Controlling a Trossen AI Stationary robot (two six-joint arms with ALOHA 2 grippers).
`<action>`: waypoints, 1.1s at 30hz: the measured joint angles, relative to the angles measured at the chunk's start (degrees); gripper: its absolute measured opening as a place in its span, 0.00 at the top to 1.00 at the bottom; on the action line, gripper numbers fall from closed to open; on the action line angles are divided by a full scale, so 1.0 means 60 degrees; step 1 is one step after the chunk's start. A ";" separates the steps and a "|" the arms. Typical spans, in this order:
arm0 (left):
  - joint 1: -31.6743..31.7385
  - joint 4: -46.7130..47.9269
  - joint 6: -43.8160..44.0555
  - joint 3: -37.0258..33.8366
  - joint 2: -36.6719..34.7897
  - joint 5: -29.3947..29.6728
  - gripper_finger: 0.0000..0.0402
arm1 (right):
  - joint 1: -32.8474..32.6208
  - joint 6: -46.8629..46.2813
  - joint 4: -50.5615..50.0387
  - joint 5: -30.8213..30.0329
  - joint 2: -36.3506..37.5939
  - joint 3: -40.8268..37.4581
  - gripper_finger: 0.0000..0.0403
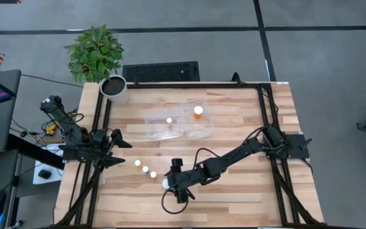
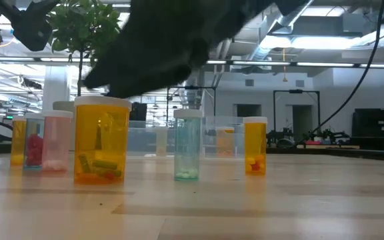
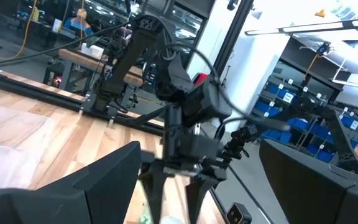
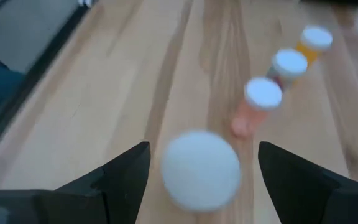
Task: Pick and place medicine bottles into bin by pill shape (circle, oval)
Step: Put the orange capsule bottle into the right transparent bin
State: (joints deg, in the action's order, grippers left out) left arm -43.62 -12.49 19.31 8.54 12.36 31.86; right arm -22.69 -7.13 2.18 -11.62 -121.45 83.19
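Observation:
A row of small white-capped bottles (image 1: 145,169) stands on the wooden table near its middle front. My right gripper (image 1: 172,183) hovers open over the nearest one (image 1: 166,183). In the right wrist view its fingers (image 4: 123,171) stand on either side of that bottle's white cap (image 4: 201,169) without touching it, and three more caps (image 4: 289,62) line up beyond. The clear two-compartment bin (image 1: 157,128) lies farther back, with one bottle (image 1: 169,120) in its left compartment and one (image 1: 198,110) in its right. My left gripper (image 1: 124,154) waits open at the table's left edge.
A white plant pot (image 1: 114,89) with a green plant stands at the far left corner. The low view shows several bottles standing upright, among them a large orange one (image 2: 102,140), a teal one (image 2: 187,143) and a small orange one (image 2: 255,145). A black frame (image 1: 262,127) borders the table.

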 joint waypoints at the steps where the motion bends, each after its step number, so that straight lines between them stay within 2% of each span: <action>1: 0.0000 0.0026 0.0000 0.0000 0.0000 0.0003 0.20 | -0.0018 -0.0001 0.0089 -0.0006 -0.0053 0.0033 0.24; 33: -0.0004 0.0038 -0.0004 0.0000 0.0004 0.0000 0.20 | 0.0064 0.0010 0.0039 0.0200 -0.0276 0.0019 0.24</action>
State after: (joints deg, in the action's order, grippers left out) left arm -43.64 -12.26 19.29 8.54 12.38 31.86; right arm -22.30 -7.07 2.41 -10.41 -123.11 83.30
